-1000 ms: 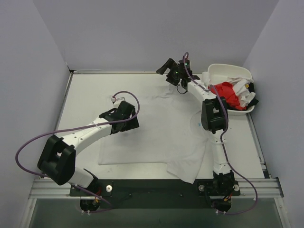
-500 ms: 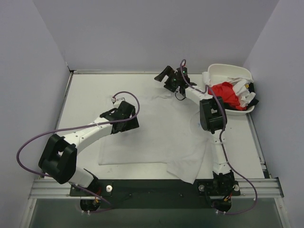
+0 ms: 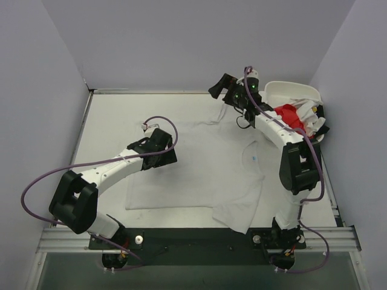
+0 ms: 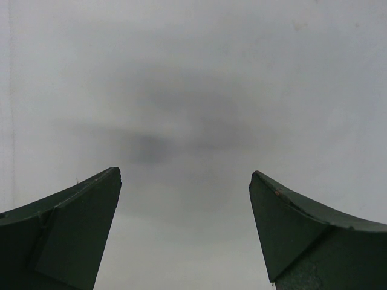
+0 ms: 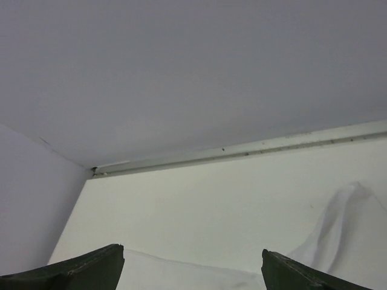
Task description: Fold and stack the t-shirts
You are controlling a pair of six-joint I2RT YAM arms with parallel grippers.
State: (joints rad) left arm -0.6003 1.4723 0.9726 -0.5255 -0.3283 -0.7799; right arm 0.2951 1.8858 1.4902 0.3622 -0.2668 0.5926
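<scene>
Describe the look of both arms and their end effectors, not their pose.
Both the left arm and right arm have white links with chunky black joint housings, and a thin purple cable loops loosely along each. A small green light glows on the right wrist. The left end effector and right end effector each have two dark green, wedge-shaped fingers.
</scene>
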